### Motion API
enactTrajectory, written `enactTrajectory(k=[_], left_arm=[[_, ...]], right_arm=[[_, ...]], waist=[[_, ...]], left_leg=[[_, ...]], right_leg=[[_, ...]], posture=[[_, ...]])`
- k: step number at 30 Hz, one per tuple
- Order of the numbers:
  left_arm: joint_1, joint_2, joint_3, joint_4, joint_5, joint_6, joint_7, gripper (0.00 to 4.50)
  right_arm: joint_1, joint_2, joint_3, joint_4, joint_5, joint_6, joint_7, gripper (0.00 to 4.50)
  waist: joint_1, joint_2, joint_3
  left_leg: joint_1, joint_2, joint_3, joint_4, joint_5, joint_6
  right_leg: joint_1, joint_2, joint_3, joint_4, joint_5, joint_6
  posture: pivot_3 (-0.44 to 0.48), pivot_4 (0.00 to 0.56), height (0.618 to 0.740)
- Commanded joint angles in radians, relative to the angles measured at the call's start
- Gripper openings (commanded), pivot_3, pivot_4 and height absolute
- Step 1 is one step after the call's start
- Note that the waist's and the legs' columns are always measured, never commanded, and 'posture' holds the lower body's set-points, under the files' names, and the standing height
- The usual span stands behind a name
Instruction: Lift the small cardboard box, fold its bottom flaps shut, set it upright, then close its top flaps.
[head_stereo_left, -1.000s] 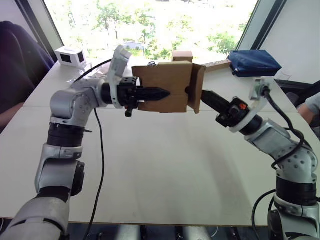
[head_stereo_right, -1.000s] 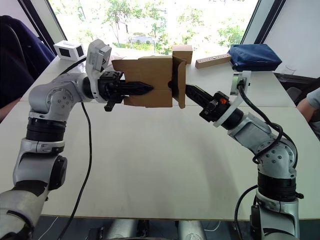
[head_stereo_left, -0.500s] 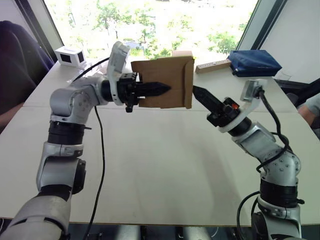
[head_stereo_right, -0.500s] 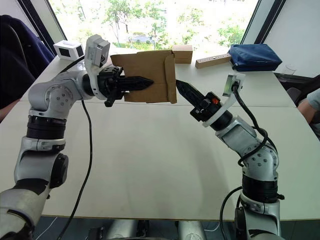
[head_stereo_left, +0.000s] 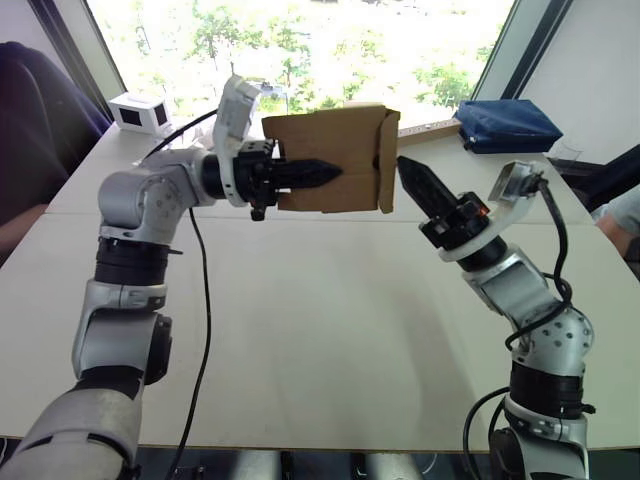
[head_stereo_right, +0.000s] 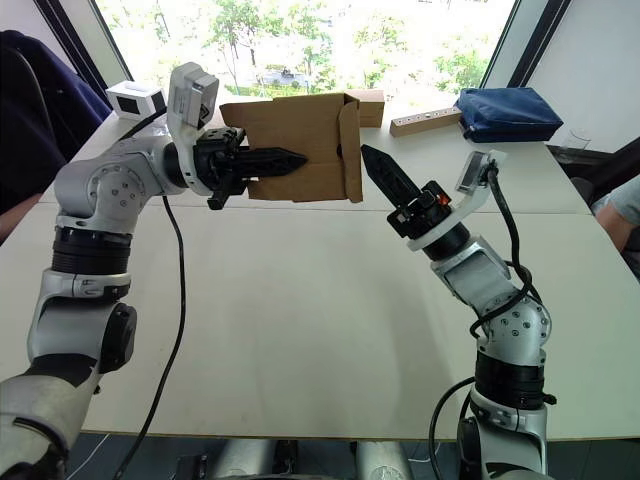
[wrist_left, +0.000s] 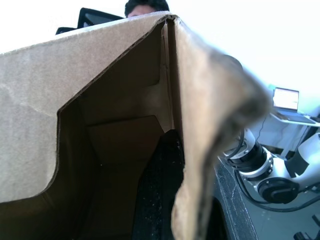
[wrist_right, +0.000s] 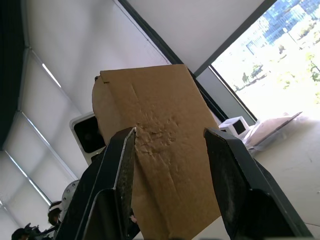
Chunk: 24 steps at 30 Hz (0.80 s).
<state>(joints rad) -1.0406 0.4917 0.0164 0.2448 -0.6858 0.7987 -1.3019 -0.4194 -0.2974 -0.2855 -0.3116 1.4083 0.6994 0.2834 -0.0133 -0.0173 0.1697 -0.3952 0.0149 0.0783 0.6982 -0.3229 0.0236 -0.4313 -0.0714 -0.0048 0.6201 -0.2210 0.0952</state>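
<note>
Folding looks underway: left gripper (head_stereo_left: 325, 172) pinches the small cardboard box (head_stereo_left: 330, 160) aloft, right gripper (head_stereo_left: 408, 170) spread just beside its right-end flaps; upright placement remains.

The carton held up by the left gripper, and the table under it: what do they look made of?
The small cardboard box looks like plain brown cardboard, matte and unprinted; the right wrist view shows creases and dents on its face. The table has a smooth, pale, matte top, probably laminate, though that is uncertain.
</note>
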Motion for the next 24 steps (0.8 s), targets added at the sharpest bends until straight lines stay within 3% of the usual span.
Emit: enactTrajectory(k=[1,17,24], left_arm=[[-0.036,0.014,0.025,-0.004,-0.012,-0.005,-0.005,0.00],[-0.033,0.009,0.017,-0.004,-0.013,-0.005,-0.007,0.00],[-0.033,0.010,0.017,-0.005,-0.012,-0.005,-0.007,0.00]], right_arm=[[0.000,0.004,-0.015,-0.044,0.030,-0.019,-0.002,2.27],[-0.010,0.022,0.017,-0.049,0.015,-0.036,-0.023,2.27],[-0.019,0.064,0.035,-0.052,0.085,-0.029,-0.046,2.27]], waist=[[0.000,0.000,0.000],[0.000,0.000,0.000],[-0.001,0.000,0.000]], left_leg=[[0.000,0.000,0.000,0.000,0.000,0.000],[0.000,0.000,0.000,0.000,0.000,0.000],[0.000,0.000,0.000,0.000,0.000,0.000]], right_leg=[[0.000,0.000,0.000,0.000,0.000,0.000],[0.000,0.000,0.000,0.000,0.000,0.000],[0.000,0.000,0.000,0.000,0.000,0.000]], posture=[[0.000,0.150,0.740],[0.000,0.150,0.740],[0.000,0.150,0.740]])
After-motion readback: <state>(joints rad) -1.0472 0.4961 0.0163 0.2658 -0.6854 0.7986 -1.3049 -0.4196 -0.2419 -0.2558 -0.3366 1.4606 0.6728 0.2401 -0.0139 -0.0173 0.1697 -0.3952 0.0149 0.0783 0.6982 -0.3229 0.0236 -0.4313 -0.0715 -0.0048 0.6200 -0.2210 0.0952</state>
